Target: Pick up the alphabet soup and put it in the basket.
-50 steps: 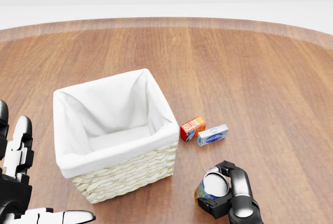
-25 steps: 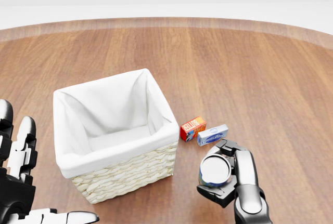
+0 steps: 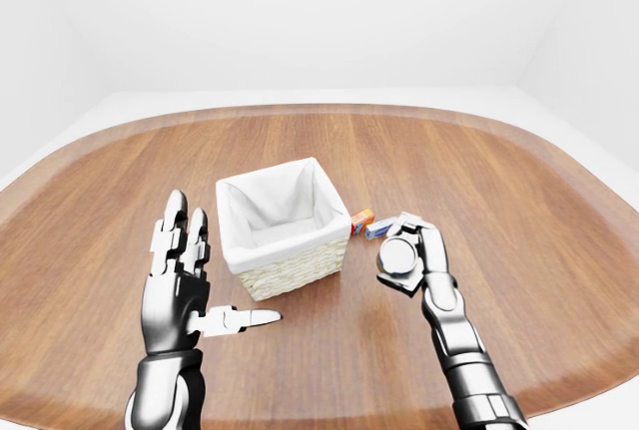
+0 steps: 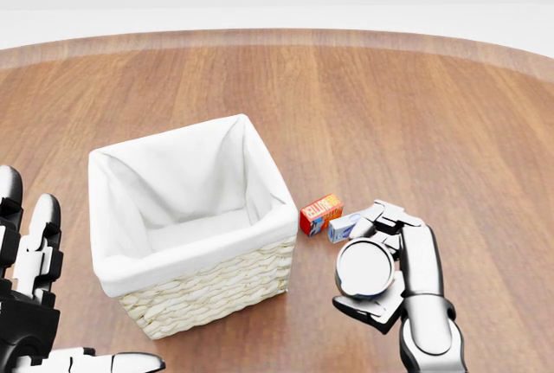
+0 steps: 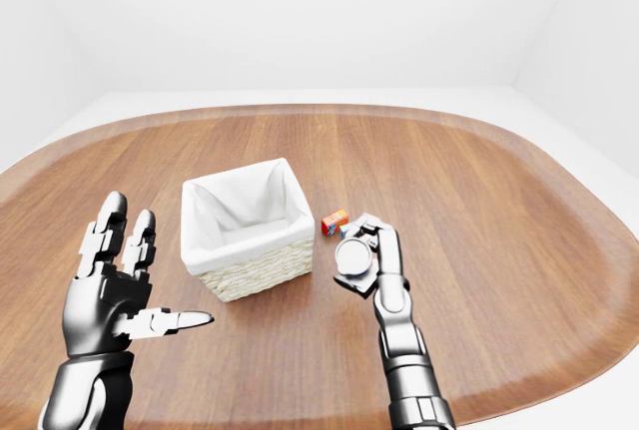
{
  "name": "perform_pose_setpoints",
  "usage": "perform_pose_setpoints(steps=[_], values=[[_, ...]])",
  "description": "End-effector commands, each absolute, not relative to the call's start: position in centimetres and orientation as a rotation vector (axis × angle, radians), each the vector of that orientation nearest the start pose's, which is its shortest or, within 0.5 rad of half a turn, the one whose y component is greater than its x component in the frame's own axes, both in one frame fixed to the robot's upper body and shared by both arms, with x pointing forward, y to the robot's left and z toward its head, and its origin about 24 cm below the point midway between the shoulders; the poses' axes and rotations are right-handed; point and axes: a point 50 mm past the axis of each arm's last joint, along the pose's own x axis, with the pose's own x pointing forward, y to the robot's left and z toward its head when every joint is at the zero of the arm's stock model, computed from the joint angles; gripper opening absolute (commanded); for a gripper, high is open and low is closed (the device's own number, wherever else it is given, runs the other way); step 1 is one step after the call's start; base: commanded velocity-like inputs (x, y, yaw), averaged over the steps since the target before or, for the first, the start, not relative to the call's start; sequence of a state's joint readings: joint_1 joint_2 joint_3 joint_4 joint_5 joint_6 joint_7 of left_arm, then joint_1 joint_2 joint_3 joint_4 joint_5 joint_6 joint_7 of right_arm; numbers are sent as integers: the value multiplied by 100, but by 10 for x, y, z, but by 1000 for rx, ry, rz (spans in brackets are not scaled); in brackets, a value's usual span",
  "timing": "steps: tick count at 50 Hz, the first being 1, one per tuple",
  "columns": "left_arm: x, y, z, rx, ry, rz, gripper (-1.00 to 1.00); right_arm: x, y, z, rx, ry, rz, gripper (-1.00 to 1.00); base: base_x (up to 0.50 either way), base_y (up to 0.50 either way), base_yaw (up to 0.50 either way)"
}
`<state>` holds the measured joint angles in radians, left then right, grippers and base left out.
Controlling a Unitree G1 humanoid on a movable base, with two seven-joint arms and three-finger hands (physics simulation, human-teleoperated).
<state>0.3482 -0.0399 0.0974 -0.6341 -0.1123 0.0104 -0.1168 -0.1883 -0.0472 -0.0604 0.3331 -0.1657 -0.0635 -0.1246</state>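
Head view shows my right robot hand point(image 4: 378, 271) clenched around the alphabet soup point(image 4: 361, 268); carried leftward too low, it could clip the basket point(image 4: 279, 221) rim.

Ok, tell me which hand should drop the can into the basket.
Right. The right hand already has its fingers closed round the can, held above the table just right of the basket in the head view. The left hand is open and holds nothing.
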Motion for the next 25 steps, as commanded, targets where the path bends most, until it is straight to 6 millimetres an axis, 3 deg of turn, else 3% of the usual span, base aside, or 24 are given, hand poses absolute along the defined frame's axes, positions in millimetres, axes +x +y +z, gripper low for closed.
perform_pose_setpoints(steps=[1, 11, 25], values=[[177, 180, 116, -57, -300, 62, 100, 286, -167, 42, -105, 11, -133, -100, 0, 0, 0], [176, 180, 116, -57, -301, 63, 100, 284, -166, 53, -100, -8, -132, -100, 0, 0, 0], [177, 180, 115, -58, -298, 59, 100, 287, -159, 88, -82, -125, -119, -100, 0, 0, 0]])
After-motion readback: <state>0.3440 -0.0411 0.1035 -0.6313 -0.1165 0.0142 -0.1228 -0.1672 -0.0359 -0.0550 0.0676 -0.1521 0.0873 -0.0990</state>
